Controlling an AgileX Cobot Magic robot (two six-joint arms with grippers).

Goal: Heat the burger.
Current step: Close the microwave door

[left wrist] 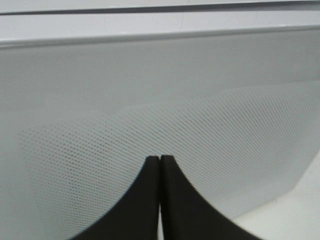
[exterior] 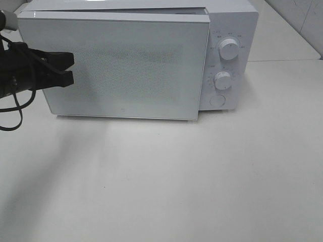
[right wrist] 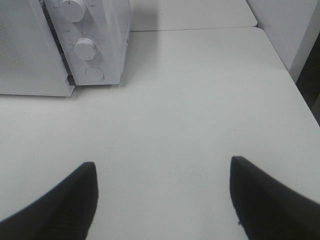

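Observation:
The burger is out of view in every frame. A white microwave [exterior: 229, 22] stands at the back of the table. Its mesh-patterned door [exterior: 131, 65] sits slightly ajar, the edge beside the control panel standing off from the body. My left gripper [exterior: 72, 68] is shut with nothing between its fingers, its tips right at the door's front near the left side. In the left wrist view the closed gripper [left wrist: 159, 158] points at the door [left wrist: 150, 90]. My right gripper [right wrist: 162, 163] hangs open and empty over bare table to the right of the microwave [right wrist: 107, 30].
The control panel carries two white dials [exterior: 229, 49] [exterior: 222, 79] and a round button [exterior: 217, 101]. The white table [exterior: 166, 181] stretches in front of the microwave. The table's right edge [right wrist: 295, 85] and a dark gap beyond it show in the right wrist view.

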